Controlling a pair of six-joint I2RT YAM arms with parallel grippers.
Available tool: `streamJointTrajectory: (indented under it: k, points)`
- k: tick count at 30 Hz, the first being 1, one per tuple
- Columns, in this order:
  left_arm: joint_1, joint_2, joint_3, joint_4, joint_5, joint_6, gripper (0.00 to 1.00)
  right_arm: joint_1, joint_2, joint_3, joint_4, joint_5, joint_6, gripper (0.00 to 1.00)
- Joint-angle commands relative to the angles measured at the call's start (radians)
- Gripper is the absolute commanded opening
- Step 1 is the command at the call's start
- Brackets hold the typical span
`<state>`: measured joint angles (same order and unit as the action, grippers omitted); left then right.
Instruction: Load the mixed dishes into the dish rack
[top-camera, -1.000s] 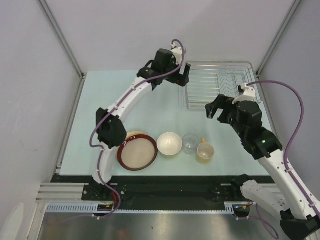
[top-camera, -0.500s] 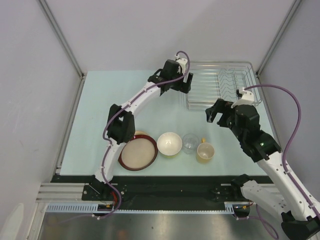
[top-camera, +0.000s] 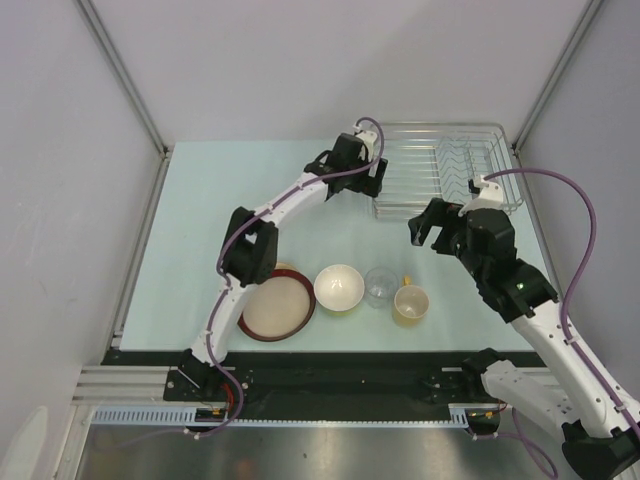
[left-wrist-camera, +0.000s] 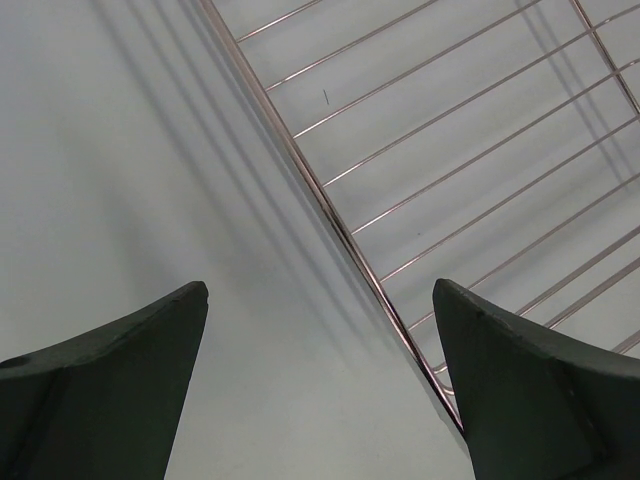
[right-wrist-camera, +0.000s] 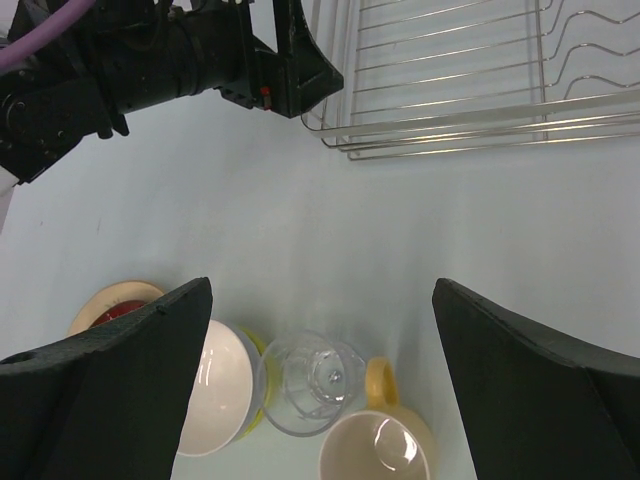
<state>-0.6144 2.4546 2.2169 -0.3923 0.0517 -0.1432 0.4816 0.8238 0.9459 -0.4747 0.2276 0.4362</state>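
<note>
Left gripper, at the dish rack rim, and right gripper are held open, empty. The rack's left rim should be straddled squarely.

Silver wire dish rack sits far right. The 5 dishes line up near front, well apart from it: red-rimmed plate overlapping a beige plate, then white bowl, clear glass, yellowish cup, all mouth-up.
</note>
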Motion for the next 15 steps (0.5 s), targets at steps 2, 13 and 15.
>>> streamJointTrajectory:
  k: [2, 13, 15]
  points:
    - [-0.005, -0.02, -0.078, 0.033, -0.088, 0.022, 1.0, 0.005, -0.014, 0.005, 0.041, 0.004, 0.006, 0.97]
    - [0.074, -0.18, -0.348, 0.043, -0.133, 0.048, 0.94, 0.002, 0.044, 0.027, 0.047, 0.052, 0.004, 0.98]
    - [0.107, -0.228, -0.411, 0.044, -0.135, 0.051, 0.93, -0.008, 0.067, 0.036, 0.047, 0.07, 0.007, 0.98]
